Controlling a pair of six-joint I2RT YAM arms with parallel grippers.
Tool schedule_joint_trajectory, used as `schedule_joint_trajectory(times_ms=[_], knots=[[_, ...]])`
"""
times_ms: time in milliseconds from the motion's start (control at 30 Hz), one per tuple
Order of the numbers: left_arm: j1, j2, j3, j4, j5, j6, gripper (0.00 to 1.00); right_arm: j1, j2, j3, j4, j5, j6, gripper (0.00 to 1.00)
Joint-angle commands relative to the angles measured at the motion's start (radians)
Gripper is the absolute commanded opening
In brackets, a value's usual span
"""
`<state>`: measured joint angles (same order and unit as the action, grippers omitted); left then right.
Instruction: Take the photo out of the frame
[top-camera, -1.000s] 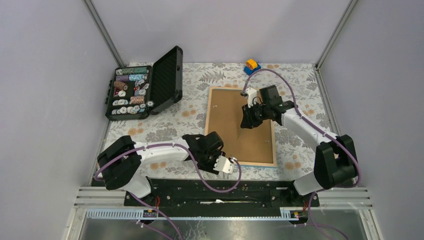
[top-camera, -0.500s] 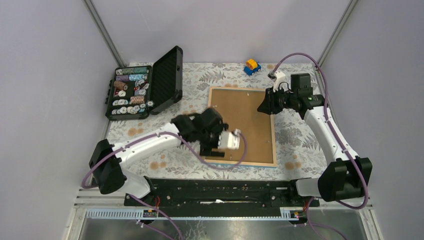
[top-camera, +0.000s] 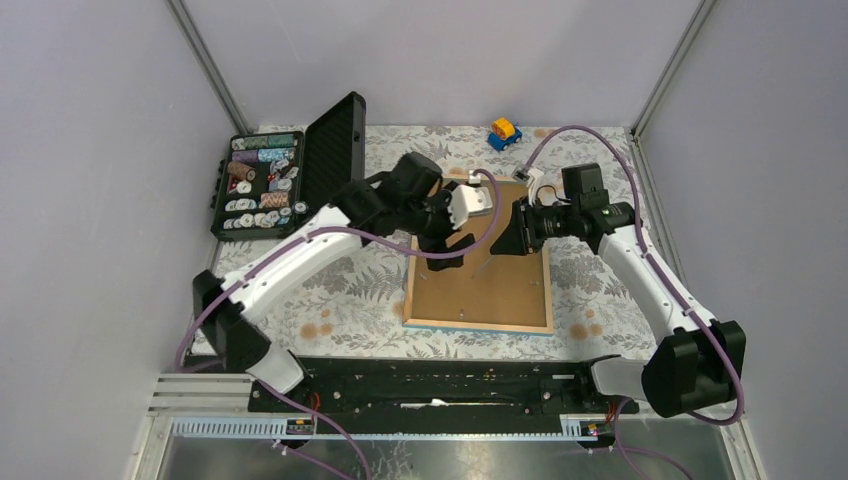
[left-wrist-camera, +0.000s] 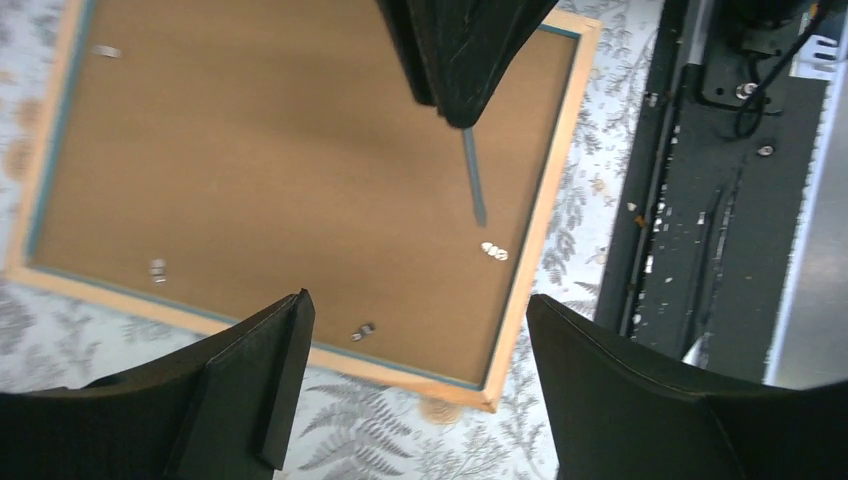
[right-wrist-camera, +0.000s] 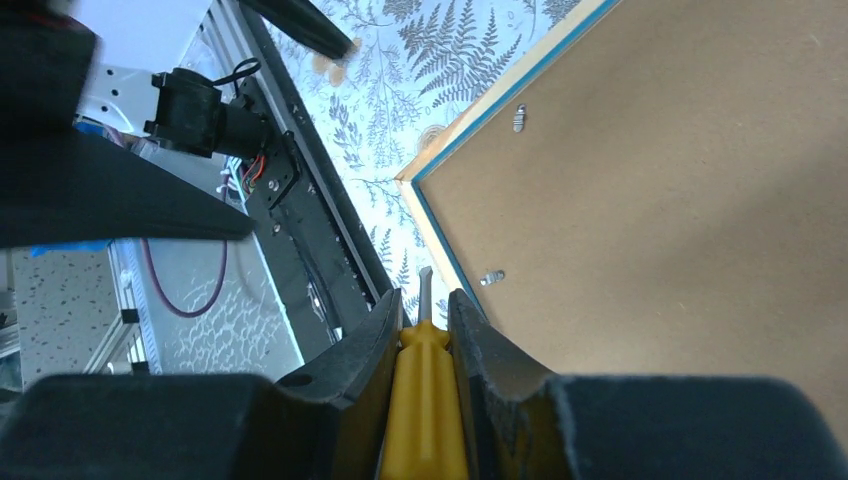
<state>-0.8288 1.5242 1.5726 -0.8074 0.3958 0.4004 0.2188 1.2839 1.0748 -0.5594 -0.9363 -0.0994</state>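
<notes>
Frame (top-camera: 480, 285) face down, left tool (left-wrist-camera: 410, 380) spread wide and empty, right tool (right-wrist-camera: 425, 325) clamped on yellow-handled screwdriver (right-wrist-camera: 424, 400).

Left arm stretched forward and rightward across the workspace, wrist raised, left hand (top-camera: 445, 250) pointing down with its fingers (left-wrist-camera: 250, 375) spread wide, nothing between them. Right arm reaches up from its base, elbow bent, forearm angled inward to the left. Right hand (top-camera: 497, 240) faces the left hand, fingers (right-wrist-camera: 360, 355) clamped on a yellow-handled screwdriver (right-wrist-camera: 425, 400).
</notes>
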Motion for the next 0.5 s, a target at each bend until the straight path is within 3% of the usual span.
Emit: schedule_joint_trajectory(times_ms=[0, 267, 467], knots=[[-0.045, 0.077, 0.025, 0.03, 0.079, -0.123, 0.83, 0.046, -0.022, 0.009, 0.034, -0.046, 0.019, 0.0], [-0.059, 0.147, -0.009, 0.09, 0.107, -0.236, 0.7, 0.076, 0.027, 0.028, 0.065, -0.074, 0.058, 0.0], [-0.059, 0.15, -0.034, 0.128, 0.075, -0.26, 0.49, 0.076, 0.068, 0.047, 0.076, -0.119, 0.086, 0.0]])
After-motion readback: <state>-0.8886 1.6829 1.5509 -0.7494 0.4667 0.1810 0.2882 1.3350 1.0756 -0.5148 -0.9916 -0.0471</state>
